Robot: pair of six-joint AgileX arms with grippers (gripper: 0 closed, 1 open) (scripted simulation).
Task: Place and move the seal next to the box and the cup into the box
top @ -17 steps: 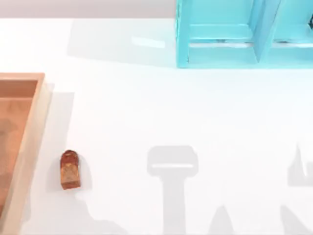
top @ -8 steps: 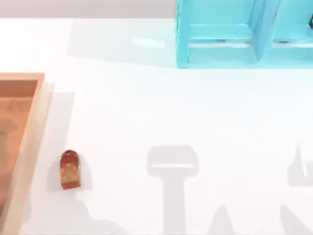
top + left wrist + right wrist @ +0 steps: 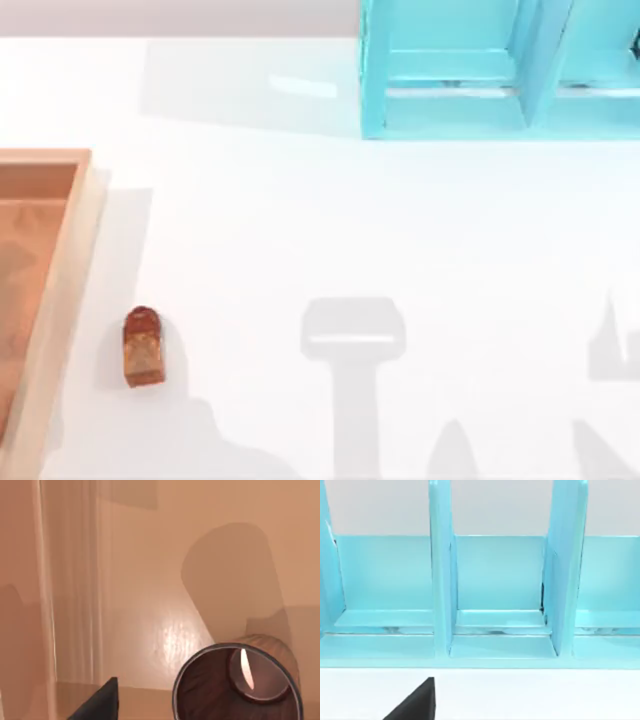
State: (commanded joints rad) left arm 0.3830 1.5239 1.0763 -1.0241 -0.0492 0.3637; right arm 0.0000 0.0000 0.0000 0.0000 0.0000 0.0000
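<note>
I find no writing, label, brand mark or number to read in any view. The seal (image 3: 144,347) shows mottled orange-gold sides, perhaps carved, but no characters I can make out. The box (image 3: 62,290), the cup (image 3: 240,685) and the turquoise shelf (image 3: 450,90) carry plain surfaces.

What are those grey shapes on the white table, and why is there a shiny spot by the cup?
Top view: the grey shapes are shadows cast on the table; the seal throws one too. Left wrist view: the bright patch is glare on the box floor, beside the cup.
</note>
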